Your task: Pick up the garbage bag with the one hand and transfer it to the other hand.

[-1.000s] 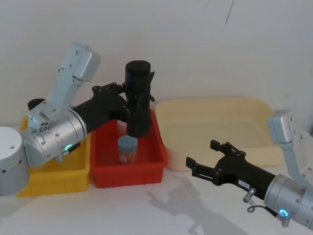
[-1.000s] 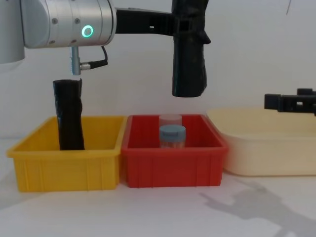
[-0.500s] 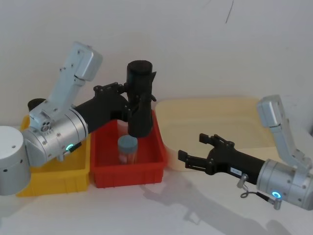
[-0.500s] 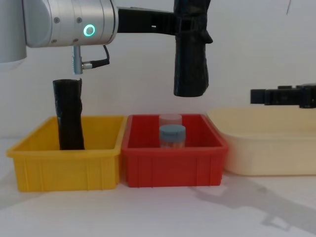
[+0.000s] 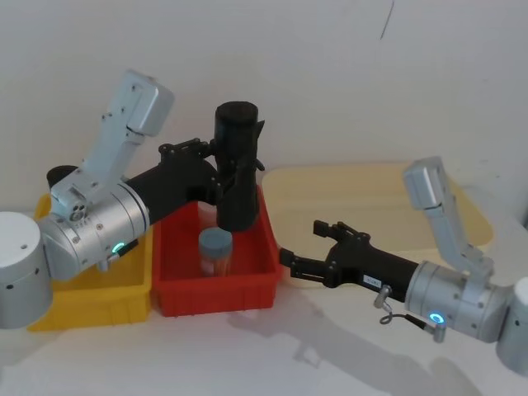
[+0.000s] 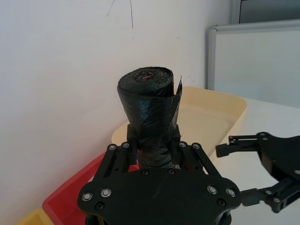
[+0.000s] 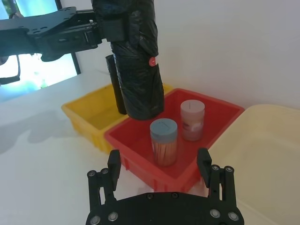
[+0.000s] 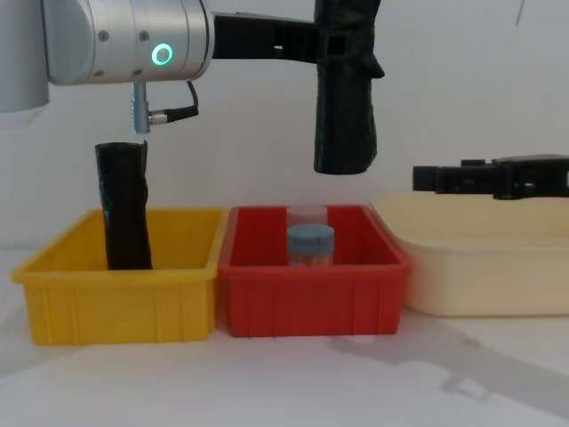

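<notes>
While my left gripper (image 5: 223, 172) keeps its jaws clamped on the garbage bag (image 5: 233, 136), upright above the red bin (image 5: 216, 294), my right gripper (image 5: 300, 241) has slid closer. Its jaws are wide and empty, the bag ahead of them but still apart, so I judge the handover near.

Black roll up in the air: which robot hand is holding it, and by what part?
The left gripper holds the garbage bag, fingers clamped round its upper part, the longer end hanging below. The right gripper is open and holds nothing.
</notes>
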